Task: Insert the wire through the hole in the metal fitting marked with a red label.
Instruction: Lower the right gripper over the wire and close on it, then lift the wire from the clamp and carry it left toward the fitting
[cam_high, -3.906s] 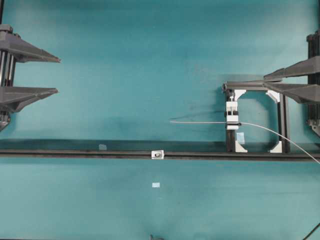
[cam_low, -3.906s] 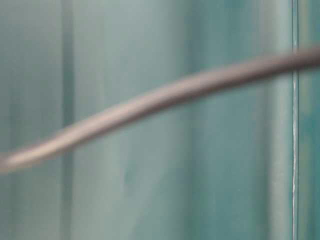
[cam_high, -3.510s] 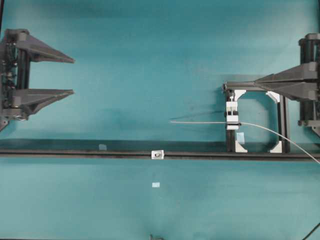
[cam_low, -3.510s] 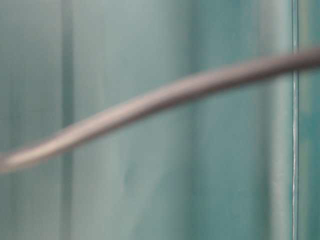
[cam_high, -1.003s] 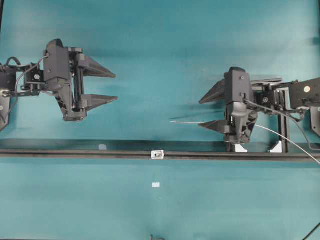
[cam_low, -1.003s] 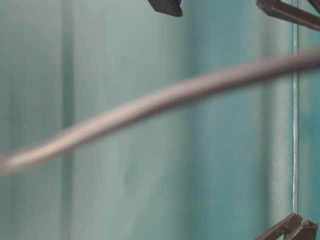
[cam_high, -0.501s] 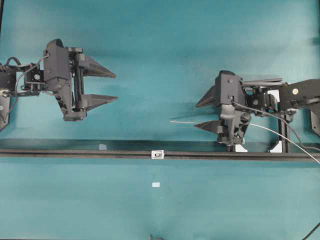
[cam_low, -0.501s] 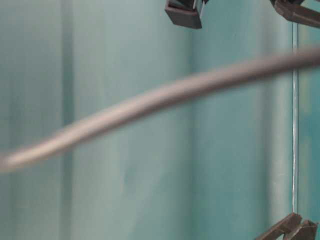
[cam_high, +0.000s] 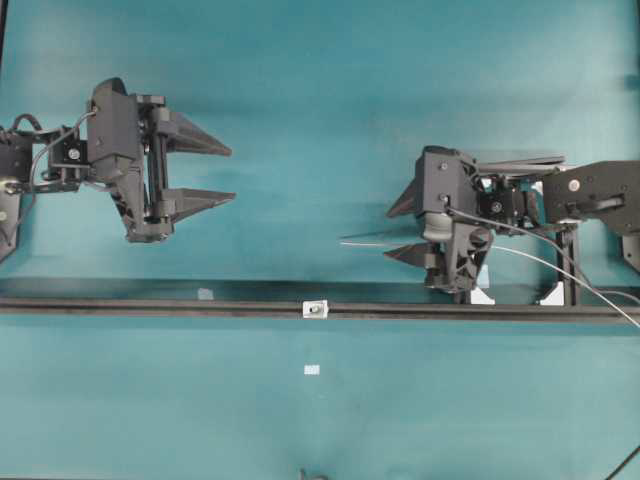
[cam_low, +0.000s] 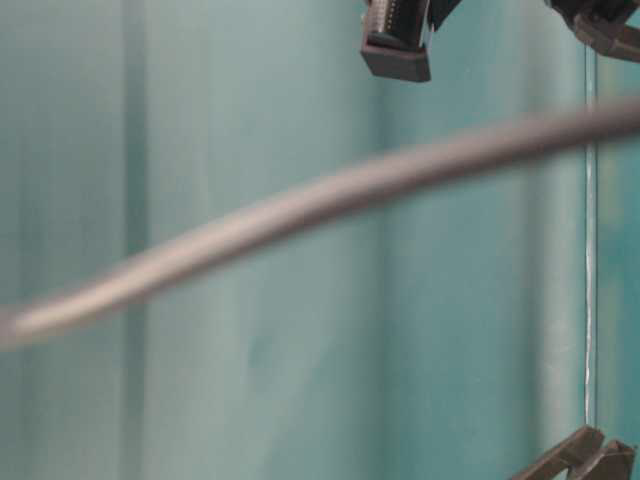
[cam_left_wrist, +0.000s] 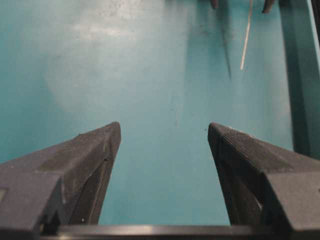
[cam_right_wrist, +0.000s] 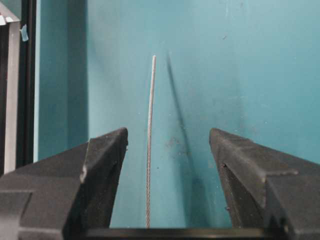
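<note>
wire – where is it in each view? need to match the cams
Overhead exterior: the wire is right of centre, its free end poking left out of the open right gripper.
Table-level exterior: blurred grey diagonal band, probably the wire; cannot confirm.
Left wrist: short pale sliver at top right.
Right wrist: upright between the two fingers, touching neither.
Shared landmark: the right gripper's fingers.

In the overhead view, the left gripper (cam_high: 222, 172) sits at upper left and the right gripper (cam_high: 392, 232) right of centre, its spread jaws straddling the wire (cam_high: 362, 243). Below both, the rail (cam_high: 150, 307) crosses the frame, carrying the metal fitting (cam_high: 315, 309) near centre, lower left of the wire's tip.
</note>
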